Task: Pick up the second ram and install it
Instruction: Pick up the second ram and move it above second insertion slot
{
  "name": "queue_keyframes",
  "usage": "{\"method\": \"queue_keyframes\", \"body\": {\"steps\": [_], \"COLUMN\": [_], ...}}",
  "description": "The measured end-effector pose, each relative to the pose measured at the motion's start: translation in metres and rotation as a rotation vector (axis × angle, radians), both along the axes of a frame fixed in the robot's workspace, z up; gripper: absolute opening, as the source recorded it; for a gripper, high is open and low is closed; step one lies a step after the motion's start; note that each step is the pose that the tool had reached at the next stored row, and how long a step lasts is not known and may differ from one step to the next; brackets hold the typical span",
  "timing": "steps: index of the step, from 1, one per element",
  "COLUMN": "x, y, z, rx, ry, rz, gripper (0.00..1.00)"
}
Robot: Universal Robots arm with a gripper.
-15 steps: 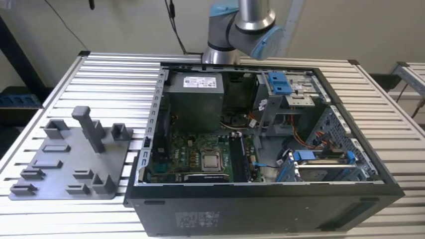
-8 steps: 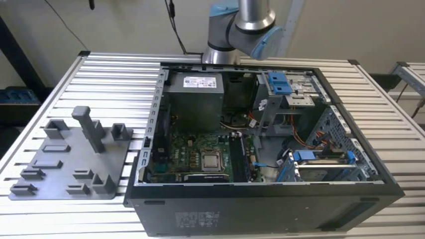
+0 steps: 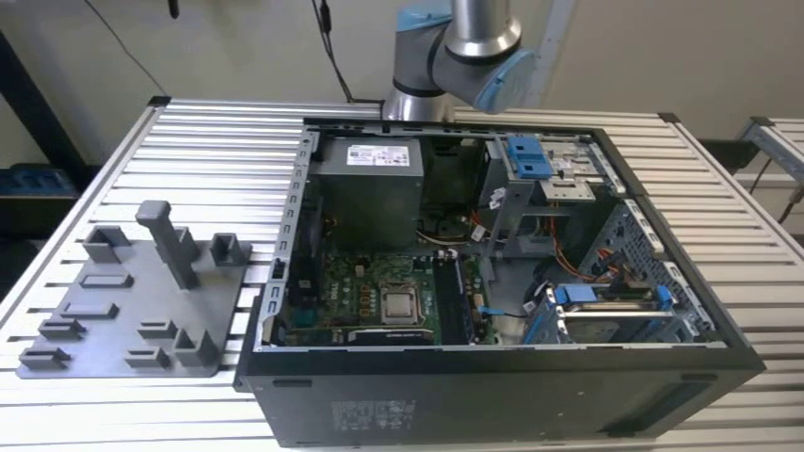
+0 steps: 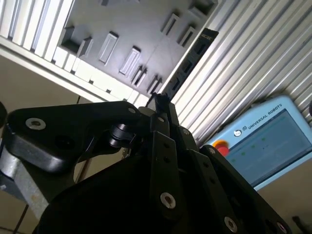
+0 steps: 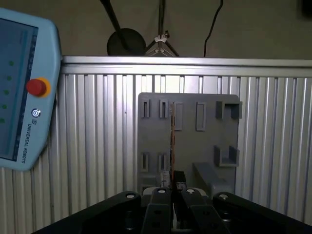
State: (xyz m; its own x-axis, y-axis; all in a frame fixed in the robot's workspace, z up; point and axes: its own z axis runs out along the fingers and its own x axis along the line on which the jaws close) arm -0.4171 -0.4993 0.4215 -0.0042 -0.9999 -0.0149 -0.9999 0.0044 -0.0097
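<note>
The second ram (image 5: 172, 141) shows as a thin dark strip seen edge-on, sticking out from between my fingertips. My gripper (image 5: 173, 187) is shut on one end of it. In the second wrist view the same ram (image 4: 187, 66) reaches away from the gripper (image 4: 160, 100) as a long dark stick. It hangs over the grey fixture plate (image 5: 187, 126), apart from the plate's blocks. In the exterior view that plate (image 3: 126, 311) lies on the slatted table, at the exterior view's left of the open computer case (image 3: 503, 282).
Inside the case, the long black memory slots (image 3: 455, 301) run beside the processor socket (image 3: 399, 303), with cables and blue drive brackets around them. A teach pendant (image 5: 19, 97) lies on the slatted table beside the fixture plate. One tall grey post rises from the plate.
</note>
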Motion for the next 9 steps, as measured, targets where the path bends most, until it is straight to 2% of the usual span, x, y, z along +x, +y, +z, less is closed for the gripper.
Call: {"method": "queue_keyframes", "body": {"steps": [5,9], "x": [0.0055,0.0143], "y": [0.0000,0.0000], "z": [0.0000,-0.0001], "rx": [-0.0001,0.0000], "ry": [0.0000,0.0007], "rz": [0.000,0.000], "gripper": [0.14,0.14]}}
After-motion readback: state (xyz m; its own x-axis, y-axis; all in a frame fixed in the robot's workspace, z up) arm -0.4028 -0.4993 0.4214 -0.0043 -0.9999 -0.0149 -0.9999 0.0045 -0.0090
